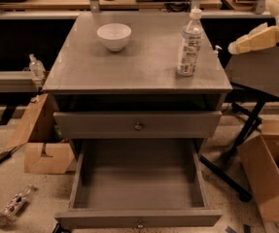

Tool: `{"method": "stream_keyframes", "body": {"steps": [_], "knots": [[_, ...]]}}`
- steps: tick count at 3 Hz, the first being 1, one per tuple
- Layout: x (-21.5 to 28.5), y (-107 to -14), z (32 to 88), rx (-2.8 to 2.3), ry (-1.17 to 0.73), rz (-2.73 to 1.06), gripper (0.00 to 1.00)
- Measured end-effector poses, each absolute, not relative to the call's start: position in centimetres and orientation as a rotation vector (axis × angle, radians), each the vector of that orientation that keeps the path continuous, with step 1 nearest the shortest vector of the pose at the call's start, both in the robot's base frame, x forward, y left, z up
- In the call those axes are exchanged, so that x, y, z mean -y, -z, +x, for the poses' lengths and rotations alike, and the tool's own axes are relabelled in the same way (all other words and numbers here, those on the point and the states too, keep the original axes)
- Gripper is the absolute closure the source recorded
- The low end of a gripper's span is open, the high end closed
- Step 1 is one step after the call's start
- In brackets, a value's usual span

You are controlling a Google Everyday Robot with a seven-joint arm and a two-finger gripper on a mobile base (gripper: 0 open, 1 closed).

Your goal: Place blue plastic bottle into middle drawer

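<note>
"One arm only, so no choosing. Where was the claw [248, 41]?"

"At the right edge of the camera view, off the table [129, 69], hanging over a black stand [265, 74]. It was wide open."

"And the blue plastic bottle [189, 45]?"

"Upright on the table's right side, cap up, well apart from the white bowl [113, 35]. In the view it stood left of the claw and a little lower, near but not touching."

"So its long axis ran vertical, and I judged the reach would go sideways to meet it."

"Agreed. The middle drawer [139, 188] stood pulled out below, and the shallower drawer [136, 125] above it was shut."
</note>
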State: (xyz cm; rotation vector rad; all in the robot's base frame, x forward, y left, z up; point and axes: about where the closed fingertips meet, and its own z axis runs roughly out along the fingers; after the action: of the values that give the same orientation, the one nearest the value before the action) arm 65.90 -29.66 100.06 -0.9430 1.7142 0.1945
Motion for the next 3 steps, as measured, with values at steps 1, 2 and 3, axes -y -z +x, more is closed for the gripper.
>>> {"method": "stream_keyframes", "body": {"steps": [1,2,3], "knots": [[29.0,-99.7,66.4,-1.699,-0.225,-0.929,0.0],[24.3,-97.6,69.9,-1.567,-0.429,-0.811,0.0],[21.6,-96.2,72.6,-1.474,-0.57,-0.718,0.0]]}}
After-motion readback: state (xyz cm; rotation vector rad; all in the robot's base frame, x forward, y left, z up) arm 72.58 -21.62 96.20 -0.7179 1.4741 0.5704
